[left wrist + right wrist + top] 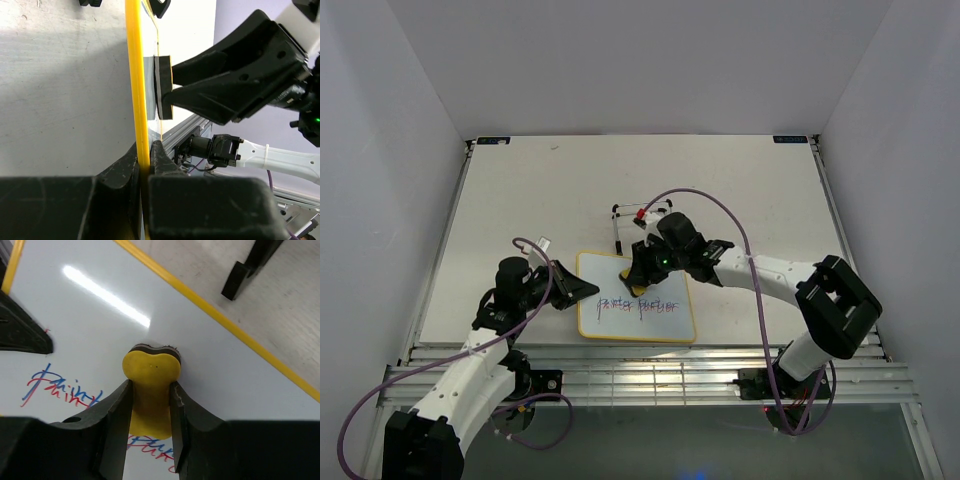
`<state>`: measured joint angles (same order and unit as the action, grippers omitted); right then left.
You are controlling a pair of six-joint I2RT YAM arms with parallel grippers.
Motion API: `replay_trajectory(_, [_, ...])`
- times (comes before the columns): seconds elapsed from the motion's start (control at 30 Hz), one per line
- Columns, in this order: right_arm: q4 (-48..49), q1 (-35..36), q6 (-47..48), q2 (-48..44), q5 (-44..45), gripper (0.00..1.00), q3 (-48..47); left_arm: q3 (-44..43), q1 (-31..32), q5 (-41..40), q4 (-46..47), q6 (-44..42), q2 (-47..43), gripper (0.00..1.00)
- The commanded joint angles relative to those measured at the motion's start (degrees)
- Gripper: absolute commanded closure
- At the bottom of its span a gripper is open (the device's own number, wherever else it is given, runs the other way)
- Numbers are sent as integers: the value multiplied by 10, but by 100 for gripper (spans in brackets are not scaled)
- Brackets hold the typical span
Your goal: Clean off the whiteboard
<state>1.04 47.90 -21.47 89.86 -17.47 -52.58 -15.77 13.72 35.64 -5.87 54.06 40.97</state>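
The whiteboard [665, 322], white with a thin yellow frame, stands tilted on the table near the front. Red and blue writing [638, 307] runs across its middle. My left gripper [582, 290] is shut on the board's left edge; the left wrist view shows the yellow frame [135, 75] pinched between its fingers. My right gripper [638, 282] is shut on the yellow bone-shaped eraser [150, 385], with its dark felt side pressed on the whiteboard [210, 370] just above the writing [60, 387]. The eraser also shows edge-on in the left wrist view [163, 87].
A black wire easel stand [640, 215] stands just behind the board, close to my right arm. Its legs show in the right wrist view [250, 265]. The slatted metal rail [650, 375] runs along the table's front edge.
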Motion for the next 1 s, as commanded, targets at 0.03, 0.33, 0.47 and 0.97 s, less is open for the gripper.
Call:
replay_trajectory(0.03, [-30,23,-13,20,26,81,-14,-21,6,-13,21,-79,1,100])
replay_trajectory(0.33, [-31,-100,5,44,41,81,77,-26,6,-24,-2,-75,-27,100])
replay_trajectory(0.47, [-22,-148,20,45,28,82,122,-30,6,-32,-11,-76,-33,100])
replay_trajectory(0.97, [-30,-265,71,-21,-3,82,170,-53,6,-63,-59,-59,-80,100])
